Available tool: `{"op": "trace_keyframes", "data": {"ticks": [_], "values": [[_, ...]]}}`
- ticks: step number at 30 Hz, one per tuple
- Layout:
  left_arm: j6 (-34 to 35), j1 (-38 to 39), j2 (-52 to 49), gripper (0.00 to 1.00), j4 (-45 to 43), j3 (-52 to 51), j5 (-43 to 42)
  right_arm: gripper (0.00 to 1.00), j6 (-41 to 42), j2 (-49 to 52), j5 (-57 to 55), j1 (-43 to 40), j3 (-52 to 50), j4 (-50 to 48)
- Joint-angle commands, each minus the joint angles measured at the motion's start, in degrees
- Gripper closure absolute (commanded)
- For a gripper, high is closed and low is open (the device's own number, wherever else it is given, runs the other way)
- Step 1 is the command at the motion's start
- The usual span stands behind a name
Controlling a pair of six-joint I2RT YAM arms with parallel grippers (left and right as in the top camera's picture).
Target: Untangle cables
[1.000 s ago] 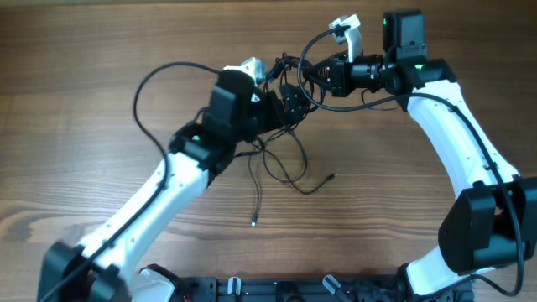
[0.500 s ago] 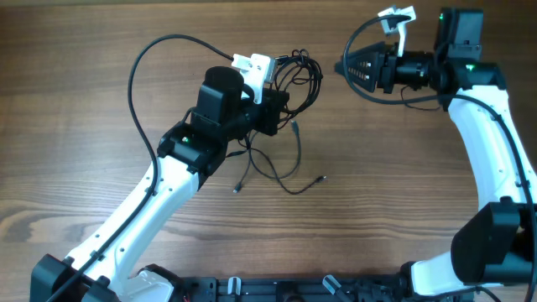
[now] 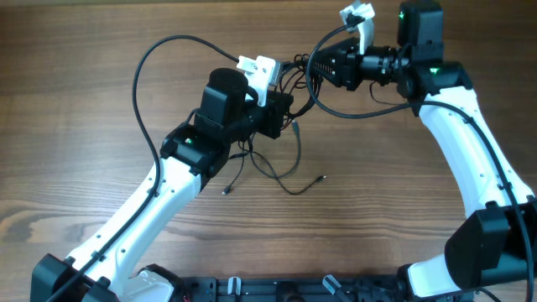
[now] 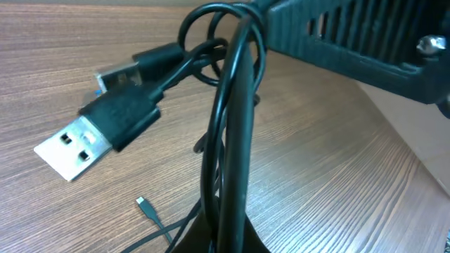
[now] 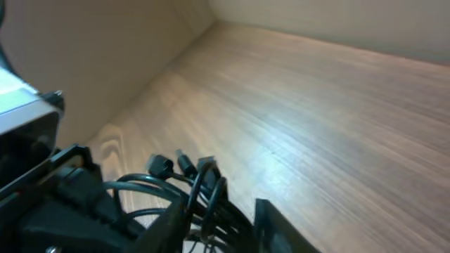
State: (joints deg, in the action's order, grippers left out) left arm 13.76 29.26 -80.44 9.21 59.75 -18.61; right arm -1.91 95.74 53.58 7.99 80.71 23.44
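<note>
Centrally — cables, wide table around.

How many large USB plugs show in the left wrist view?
2. The nearer plug is at lower left; the farther plug sits just above and behind it. More may be hidden in the cable bundle.

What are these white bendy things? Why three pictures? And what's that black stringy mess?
They are two robot arms, the left arm and the right arm, at a wooden table. The wide picture looks down from above. The other two come from little cameras on each wrist. Each arm ends in a two-finger pincher, called a gripper. The left gripper is shut on a knot of thin black cables. Loose ends lie on the table, and a USB plug sticks out. The right gripper has its fingers either side of some loops; whether it pinches them, I cannot tell.
</note>
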Motion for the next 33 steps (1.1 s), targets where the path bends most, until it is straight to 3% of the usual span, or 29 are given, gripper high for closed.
{"op": "trace_keyframes", "data": {"ticks": [1, 2, 3, 6, 9, 11, 16, 17, 18, 21, 23, 24, 27, 30, 33], "values": [[-1.4, 0.2, 0.5, 0.96, -0.4, 0.3, -1.4, 0.77, 0.7, -0.8, -1.0, 0.9, 0.4, -0.3], [-1.4, 0.2, 0.5, 0.96, -0.4, 0.3, -1.3, 0.75, 0.7, -0.8, 1.0, 1.1, 0.4, -0.1], [-1.4, 0.1, 0.5, 0.96, -0.4, 0.3, -1.1, 0.57, 0.6, -0.8, 1.6, 1.0, 0.4, 0.1], [-1.4, 0.0, 0.5, 0.96, -0.4, 0.3, 2.3, 0.47, 6.0, -1.3, 3.0, -2.3, 0.4, 1.4], [-1.3, 0.0, 0.5, 0.96, -0.4, 0.3, 2.6, 0.47, 4.3, -2.2, 10.2, -5.1, 0.4, 7.9], [-1.3, 0.0, 0.5, 0.96, -0.4, 0.3, 2.6, 0.50, -1.0, -2.2, 10.1, -3.5, 0.4, 14.3], [-1.1, 0.0, 0.5, 0.96, -0.4, 0.3, 2.6, 0.53, -4.4, -2.2, -5.7, 0.8, 0.4, 16.4], [-0.6, 0.0, 0.5, 0.96, -0.5, 0.3, 2.6, 0.53, -1.6, -2.2, -12.4, 1.0, 0.4, 16.4], [2.4, -0.3, 0.5, 0.96, -1.0, 0.3, 2.6, 0.51, 12.8, -2.2, -25.5, 0.7, 0.4, 17.0], [10.9, -2.7, 0.5, 0.96, -1.5, 0.3, 2.5, 0.47, 15.6, -2.2, -25.7, -0.6, 0.4, 16.7], [13.7, -5.8, 0.5, 0.96, -1.5, 0.3, -3.9, 0.40, 15.5, -2.2, -23.9, -1.5, 0.3, 16.0], [13.7, -8.0, 0.5, 0.96, -1.5, 0.3, -10.0, 0.39, 14.1, -2.2, -20.1, -2.4, 0.0, 15.0], [13.7, -13.2, 0.5, 0.96, -1.5, 0.3, -24.1, 0.39, -3.3, -2.2, 3.0, -4.8, -3.1, 9.6], [13.8, -14.5, 0.5, 0.96, -1.5, 0.3, -27.2, 0.39, -19.3, -2.2, 15.2, -4.5, -4.5, 9.2], [13.7, -13.0, 0.5, 0.96, -1.4, 0.3, -27.2, 0.39, -22.2, -2.2, 15.6, -2.1, -4.5, 5.1]]}}
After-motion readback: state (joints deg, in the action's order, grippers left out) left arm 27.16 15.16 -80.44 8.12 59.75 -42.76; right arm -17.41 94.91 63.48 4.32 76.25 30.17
